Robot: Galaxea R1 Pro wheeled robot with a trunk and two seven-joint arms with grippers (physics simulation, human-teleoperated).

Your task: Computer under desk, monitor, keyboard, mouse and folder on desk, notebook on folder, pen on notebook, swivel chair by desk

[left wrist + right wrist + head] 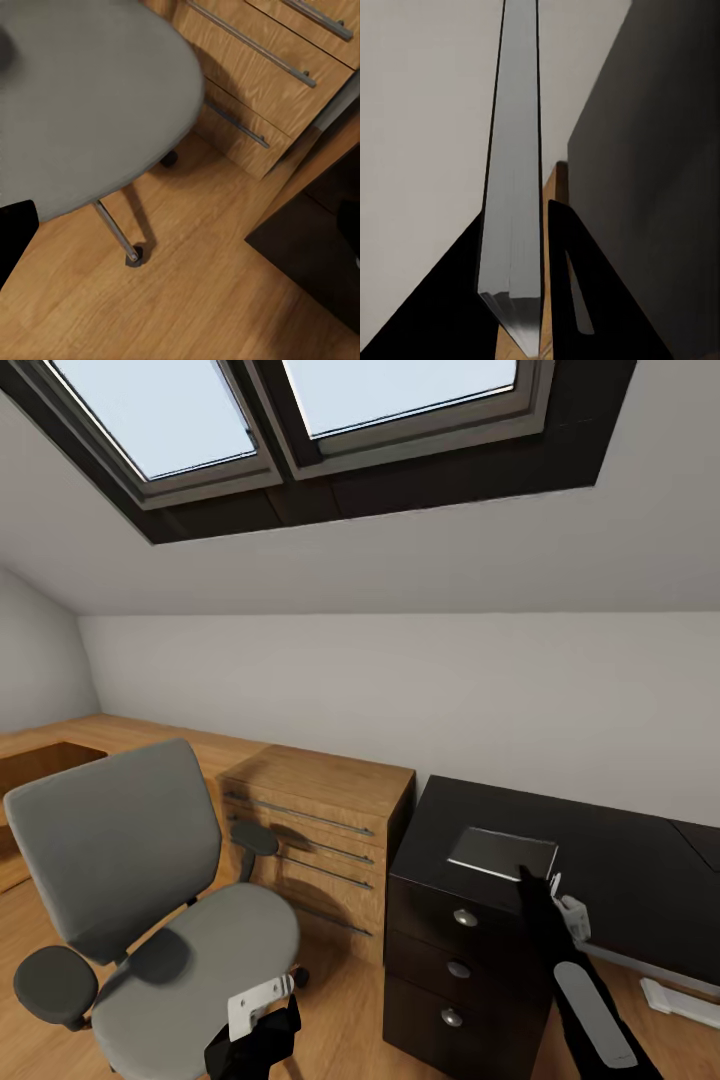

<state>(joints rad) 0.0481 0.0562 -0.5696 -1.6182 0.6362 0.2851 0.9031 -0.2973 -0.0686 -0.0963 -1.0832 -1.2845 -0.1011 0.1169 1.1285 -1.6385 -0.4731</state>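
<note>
The right gripper is clenching the notebook by its near edge. In the right wrist view the pad is sitting edge-on between the two black fingers. I cannot tell whether the left gripper, hanging low by the chair's seat at about 7 o'clock in the head view, is spread or closed.

The notebook is lying flat, glossy cover up, at the desk corner above the drawer unit. I cannot tell whether it is resting on the top or hovering just over it. In the head view it is looking wider than deep, with that longer-looking side running roughly from 9 to 3 o'clock, though foreshortening is making this uncertain. From the wrist it is stretching straight away along the fingers.

Judging progress, the notebook step is under way but not finished. The desk surface around the pad is showing plain black, so the pad is not yet lying on a folder. The chair is standing at about 9 o'clock from the drawer unit, in front of the dresser, near the desk but probably still needing to be set in place. The rest of the layout cannot be judged from here.
</note>
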